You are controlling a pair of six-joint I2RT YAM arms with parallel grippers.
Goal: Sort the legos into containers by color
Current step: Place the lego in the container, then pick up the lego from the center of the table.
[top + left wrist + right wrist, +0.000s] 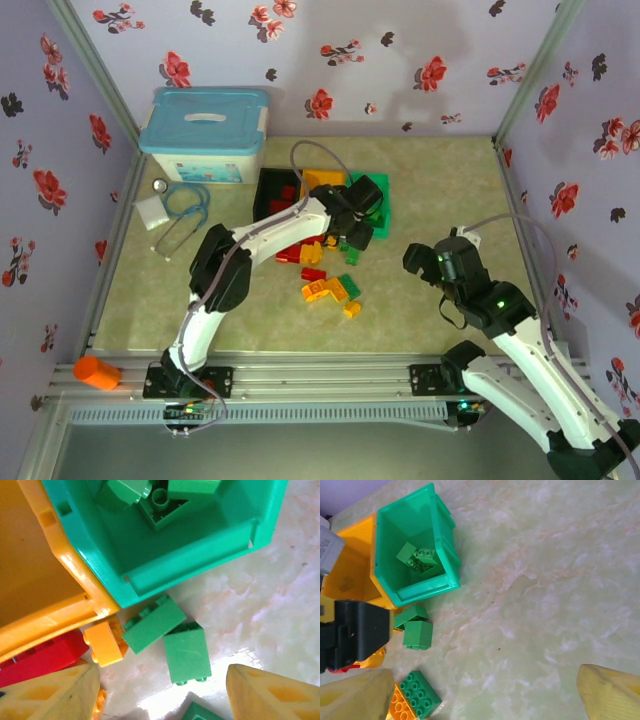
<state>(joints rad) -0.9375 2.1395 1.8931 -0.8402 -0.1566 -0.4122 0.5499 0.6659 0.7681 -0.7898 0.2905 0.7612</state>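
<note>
Hovering with fingers (50, 695) spread, the left gripper (162, 694) brackets two green bricks (154, 624) lying touching just outside the green bin (190, 565), one of three bins (322, 180), where some three more sit half cut off, while the right gripper (482, 695), likewise spread, hangs empty over the table (545, 605).

You'll find the bins (322, 178) side by side behind the tabletop's (450, 180) middle, with bricks (420, 560) in the rightmost bin (417, 510). Just before them lie loose bricks (325, 288). The lidded box (205, 125) sits at the far left corner, a stethoscope (185, 212) before it.
</note>
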